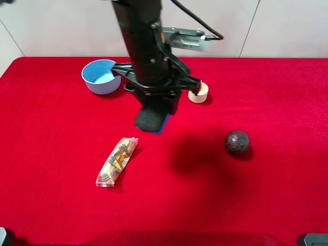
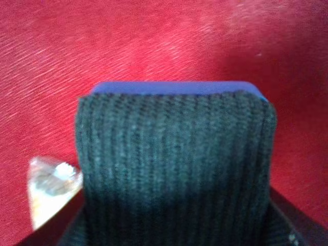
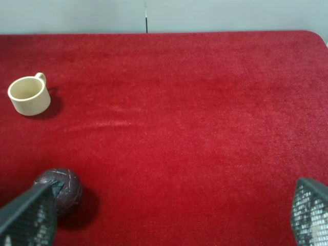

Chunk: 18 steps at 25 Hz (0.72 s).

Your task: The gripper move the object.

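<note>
Two views show the sponge [image 1: 148,119], one the bowl [image 1: 100,86].

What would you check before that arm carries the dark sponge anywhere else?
1. Grip: the left gripper is shut on the sponge: ok.
2. Sponge off the red cloth: it looks lifted, with a shadow lying apart from it: ok.
3. Snack packet: lies flat, apart from the sponge: ok.
4. Cup: close beside the arm and partly hidden by it: cannot tell.
5. Ball and blue bowl: well apart from the sponge: ok.
6. Right gripper: open, holding nothing: ok.
</note>
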Available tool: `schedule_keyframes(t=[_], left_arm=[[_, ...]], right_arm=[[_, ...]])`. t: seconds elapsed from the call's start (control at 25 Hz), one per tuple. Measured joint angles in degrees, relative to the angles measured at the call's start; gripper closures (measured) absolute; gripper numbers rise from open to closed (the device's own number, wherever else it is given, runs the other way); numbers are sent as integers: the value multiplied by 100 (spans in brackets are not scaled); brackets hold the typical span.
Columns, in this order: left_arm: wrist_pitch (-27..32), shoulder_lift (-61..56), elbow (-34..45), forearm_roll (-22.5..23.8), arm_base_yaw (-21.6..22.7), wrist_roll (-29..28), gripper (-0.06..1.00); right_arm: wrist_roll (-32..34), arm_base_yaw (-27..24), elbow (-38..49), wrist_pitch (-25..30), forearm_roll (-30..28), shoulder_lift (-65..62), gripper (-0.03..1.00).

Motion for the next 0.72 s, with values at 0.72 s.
schedule_keyframes(t=[0.72], left_arm=[[-372, 756, -494, 149, -555, -67, 38]], right_arm=[[0, 0, 0, 0, 165, 0, 27]])
